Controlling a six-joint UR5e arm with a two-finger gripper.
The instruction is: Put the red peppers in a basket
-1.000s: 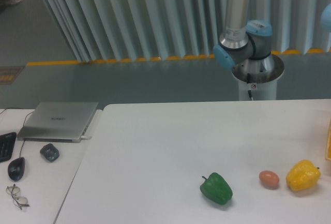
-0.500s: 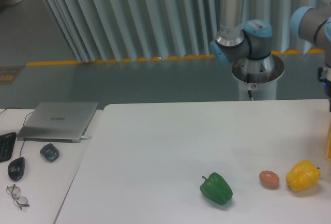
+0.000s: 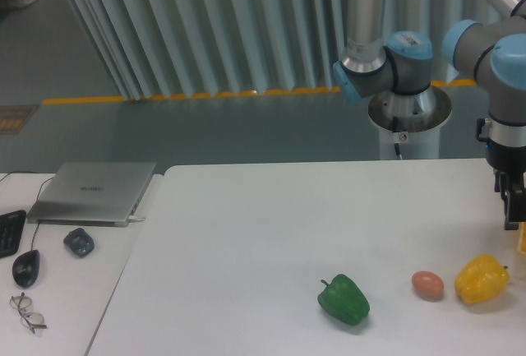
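No red pepper shows anywhere in the camera view. The basket (image 3: pixel 522 238) is only a narrow yellow-orange strip at the right edge of the frame. My gripper (image 3: pixel 511 212) hangs at the far right, well above the table and next to the basket's strip, above the yellow pepper. Its dark fingers (image 3: pixel 509 206) are partly cut off by the frame edge. I cannot tell whether they are open or shut, and I see nothing held in them.
On the white table (image 3: pixel 246 233) lie a green bell pepper (image 3: pixel 343 299), a small brownish-orange egg-shaped thing (image 3: pixel 427 284) and a yellow bell pepper (image 3: pixel 482 279). A laptop (image 3: pixel 92 191), a mouse (image 3: pixel 25 267) and glasses (image 3: pixel 26 311) lie on the left desk. The arm's base (image 3: pixel 408 113) stands behind the table.
The arm's wrist and gripper have swung in from the right edge over the table beside the basket. The peppers and the egg-shaped thing have not moved.
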